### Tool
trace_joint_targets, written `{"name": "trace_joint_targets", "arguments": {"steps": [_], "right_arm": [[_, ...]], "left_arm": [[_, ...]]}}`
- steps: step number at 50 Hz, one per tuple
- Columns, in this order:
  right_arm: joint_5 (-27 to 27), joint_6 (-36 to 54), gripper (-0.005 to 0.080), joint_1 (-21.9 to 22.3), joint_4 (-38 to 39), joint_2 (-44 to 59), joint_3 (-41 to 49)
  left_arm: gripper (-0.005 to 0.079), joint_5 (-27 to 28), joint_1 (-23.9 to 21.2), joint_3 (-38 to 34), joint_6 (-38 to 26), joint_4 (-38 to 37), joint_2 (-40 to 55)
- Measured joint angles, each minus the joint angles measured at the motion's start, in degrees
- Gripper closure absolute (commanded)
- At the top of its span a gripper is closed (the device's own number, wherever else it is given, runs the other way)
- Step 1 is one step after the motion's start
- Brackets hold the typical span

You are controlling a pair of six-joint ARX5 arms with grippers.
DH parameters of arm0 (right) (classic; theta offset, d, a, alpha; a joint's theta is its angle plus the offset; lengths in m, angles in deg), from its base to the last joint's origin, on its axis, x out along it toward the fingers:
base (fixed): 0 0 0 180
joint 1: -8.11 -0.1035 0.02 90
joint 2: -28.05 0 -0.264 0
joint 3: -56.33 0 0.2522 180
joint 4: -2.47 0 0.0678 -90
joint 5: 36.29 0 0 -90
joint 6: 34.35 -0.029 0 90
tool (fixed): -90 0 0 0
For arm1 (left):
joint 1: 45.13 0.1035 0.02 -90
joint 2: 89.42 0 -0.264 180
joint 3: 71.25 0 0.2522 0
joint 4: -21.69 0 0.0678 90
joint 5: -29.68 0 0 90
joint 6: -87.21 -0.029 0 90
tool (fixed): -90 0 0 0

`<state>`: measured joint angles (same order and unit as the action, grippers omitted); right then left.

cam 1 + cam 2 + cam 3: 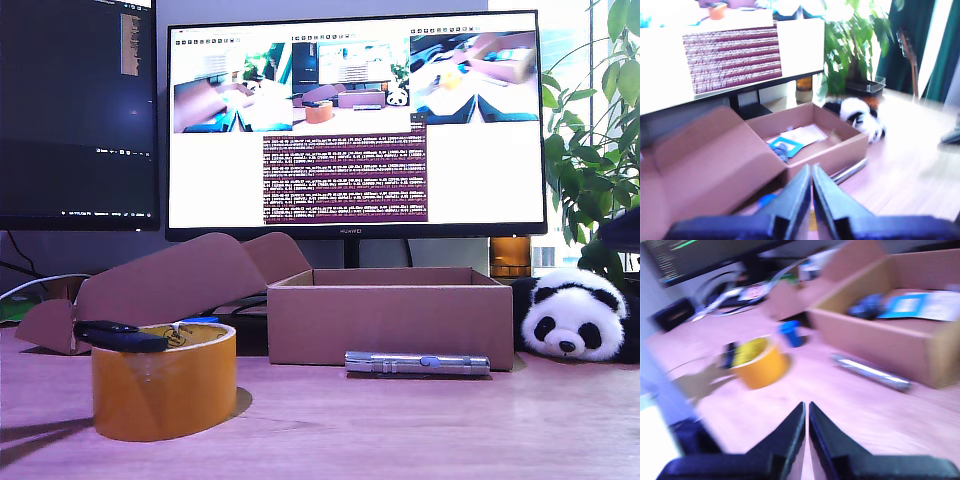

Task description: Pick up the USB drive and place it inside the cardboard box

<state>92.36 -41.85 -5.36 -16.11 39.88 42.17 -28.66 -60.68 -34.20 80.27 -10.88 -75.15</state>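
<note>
The USB drive (120, 335) lies flat across the top rim of the tape roll (165, 385), its long axis running across the exterior view, left of the cardboard box (390, 315). My second gripper (806, 412), fingers pressed together and empty, looks toward the roll from well off. My first gripper (811, 175), also closed, faces the box instead, so the second seems nearer; the wooden table (400, 430) lies between.

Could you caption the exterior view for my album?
Small flat black USB drive resting atop yellow tape roll, beside low brown cardboard box.
</note>
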Motion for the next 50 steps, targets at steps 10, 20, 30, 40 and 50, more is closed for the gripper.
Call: {"name": "trace_joint_targets", "arguments": {"steps": [10,20,30,40,50], "right_arm": [[0.0,0.0,0.0765,-2.1,0.9,0.0,0.0],[0.0,0.0,0.0765,-4.2,1.4,0.0,0.0],[-0.1,0.0,0.0765,-9.5,1.5,0.0,0.0],[-3.6,0.5,0.0765,-16.9,4.4,0.0,0.0],[-8.3,3.1,0.0765,-22.4,3.0,1.3,0.0]], "left_arm": [[0.0761,3.9,-1.8,0.3,-20.4,-1.4,2.3],[0.0753,3.1,-3.6,2.8,-36.2,-9.5,10.4],[0.0753,-2.3,-6.6,9.9,-47.6,-18.3,21.5],[0.0677,-8.8,-11.8,18.9,-55.7,-26.3,33.4],[0.0433,-16.8,-18.2,22.9,-59.3,-28.9,42.0]]}}
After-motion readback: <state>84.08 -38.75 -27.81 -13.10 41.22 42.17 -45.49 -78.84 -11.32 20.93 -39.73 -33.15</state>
